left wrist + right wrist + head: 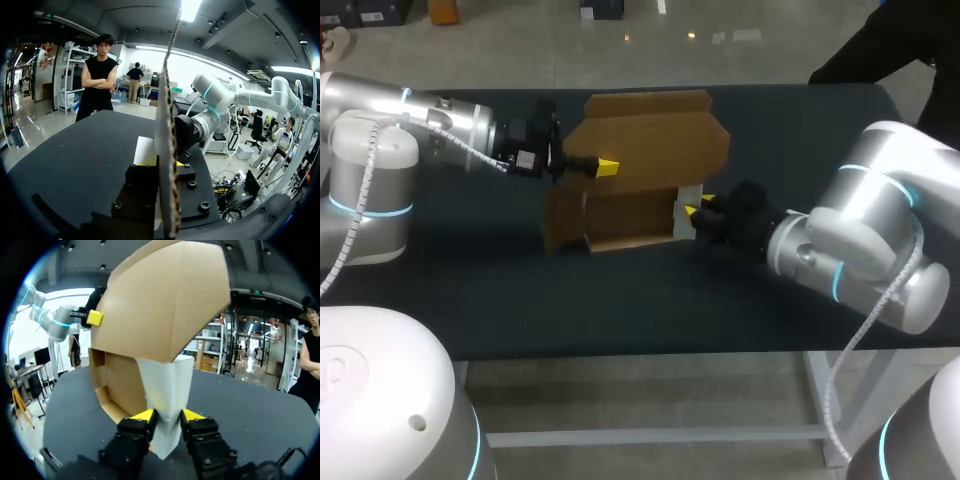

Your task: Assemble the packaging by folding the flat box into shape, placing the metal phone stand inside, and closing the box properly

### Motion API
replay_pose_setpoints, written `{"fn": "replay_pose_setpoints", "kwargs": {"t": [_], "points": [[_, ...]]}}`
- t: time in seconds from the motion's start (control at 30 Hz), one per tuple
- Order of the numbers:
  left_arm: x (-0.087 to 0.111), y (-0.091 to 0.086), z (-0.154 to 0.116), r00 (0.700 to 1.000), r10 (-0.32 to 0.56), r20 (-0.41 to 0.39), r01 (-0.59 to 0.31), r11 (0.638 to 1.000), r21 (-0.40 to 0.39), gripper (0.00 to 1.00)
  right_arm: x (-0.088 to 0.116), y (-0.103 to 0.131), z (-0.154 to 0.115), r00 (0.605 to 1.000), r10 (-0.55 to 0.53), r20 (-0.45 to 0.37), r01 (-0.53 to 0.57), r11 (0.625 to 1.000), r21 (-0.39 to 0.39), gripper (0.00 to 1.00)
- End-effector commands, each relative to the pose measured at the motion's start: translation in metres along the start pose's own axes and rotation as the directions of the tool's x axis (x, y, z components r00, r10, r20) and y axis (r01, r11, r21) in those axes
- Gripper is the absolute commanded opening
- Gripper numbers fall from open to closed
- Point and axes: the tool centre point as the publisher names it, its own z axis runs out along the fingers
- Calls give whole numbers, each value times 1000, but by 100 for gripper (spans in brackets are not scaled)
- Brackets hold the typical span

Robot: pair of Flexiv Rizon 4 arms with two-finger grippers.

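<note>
The half-folded brown box [645, 150] sits mid-desk on the dark desk [470, 290], with one broad flap raised above its open lower body. The left pincer [605, 167] comes in at the box's left side and is clamped narrow on the edge of that raised flap. From that arm's wrist, the cardboard runs edge-on straight between the two yellow tips. At the box's right side stands a white panel [165, 385], upright and touching the brown wall just under the flap's overhang; I cannot tell whether it is part of the box. The right pincer [167, 416] is still part open around it low down, one yellow tip on each side. Both arms reach in toward the box from opposite sides.
</note>
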Motion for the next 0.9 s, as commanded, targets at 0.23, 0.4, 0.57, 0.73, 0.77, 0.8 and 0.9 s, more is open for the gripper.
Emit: {"fn": "replay_pose_setpoints", "kwargs": {"t": [0.23, 0.4, 0.57, 0.73, 0.77, 0.8, 0.9], "points": [[1, 4, 4, 1000, 0, -3, 0, 1000, -5, 0, 0, 1, 15, 989, 2, 148, -2, 1000, -5, 29], [1, 4, 4, 1000, 0, -3, 0, 1000, -5, 0, -1, 2, 17, 988, 7, 153, -6, 1000, -6, 27], [1, 4, 4, 1000, 0, -3, 0, 1000, -5, 0, -2, 4, 20, 986, 11, 167, -10, 1000, -4, 25], [1, 4, 4, 1000, 0, -3, 0, 1000, -5, 0, -1, 6, 24, 984, 16, 179, -16, 1000, -1, 28], [1, 4, 4, 1000, 0, -3, 0, 1000, -5, 0, -1, 6, 25, 983, 16, 180, -17, 1000, 2, 28], [1, 4, 4, 1000, 0, -3, 0, 1000, -5, 0, -1, 7, 26, 983, 17, 181, -18, 1000, 4, 29], [1, 4, 4, 1000, 0, -3, 0, 1000, -5, 0, -1, 8, 28, 983, 18, 185, -20, 1000, 10, 31]]}}
